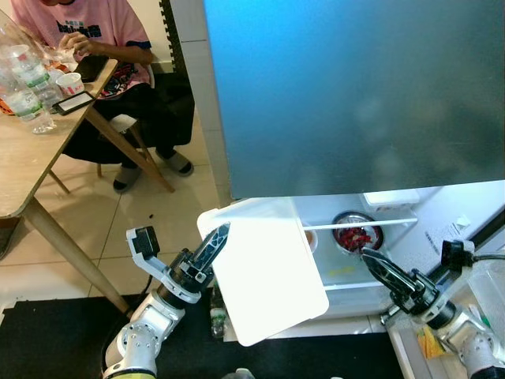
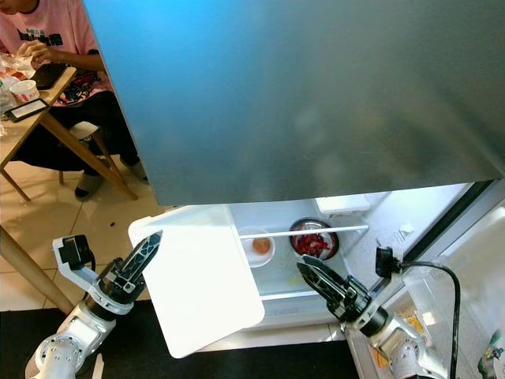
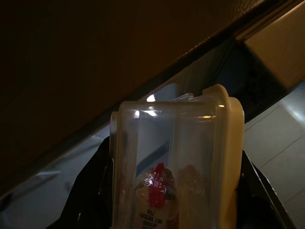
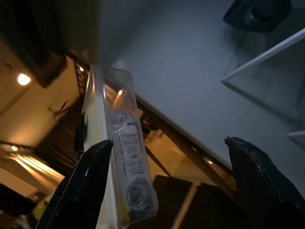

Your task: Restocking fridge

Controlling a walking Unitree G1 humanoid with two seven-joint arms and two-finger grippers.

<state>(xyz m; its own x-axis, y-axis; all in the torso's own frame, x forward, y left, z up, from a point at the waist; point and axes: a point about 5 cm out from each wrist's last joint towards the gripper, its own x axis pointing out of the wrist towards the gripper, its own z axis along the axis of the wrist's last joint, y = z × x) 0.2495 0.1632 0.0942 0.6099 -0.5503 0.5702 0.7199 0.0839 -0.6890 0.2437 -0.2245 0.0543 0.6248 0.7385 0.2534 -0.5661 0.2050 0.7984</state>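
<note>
A person in a pink shirt point(image 1: 79, 31) sat at the far left beside a light wooden tabletop point(image 1: 24, 158) that carried clear plastic water bottles point(image 1: 28, 87), a white paper cup point(image 1: 69, 82) and a dark phone point(image 1: 76, 102).

The left gripper point(image 1: 215, 243) was held low before the fridge, its fingers clenched on a clear plastic container with a cream-yellow lid point(image 3: 176, 162). In the left wrist view a clear plastic packet with red on it lay inside the container. A white rectangular panel point(image 1: 268, 276), tilted, covered the container in the head views, with the gripper's tips at its left edge.

A large blue-grey fridge door point(image 1: 355, 95) filled the upper scene. Below it the lit white fridge compartment point(image 2: 276, 268) stood open, with a thin white rail point(image 2: 304, 232) across it. Behind the rail sat a small white bowl with orange contents point(image 2: 260, 246) and, just beside it, a round metal bowl of red food point(image 2: 314, 241).

The right gripper point(image 2: 319, 283) hovered at the compartment's front edge, released and holding nothing, its fingers well apart in the right wrist view.
</note>
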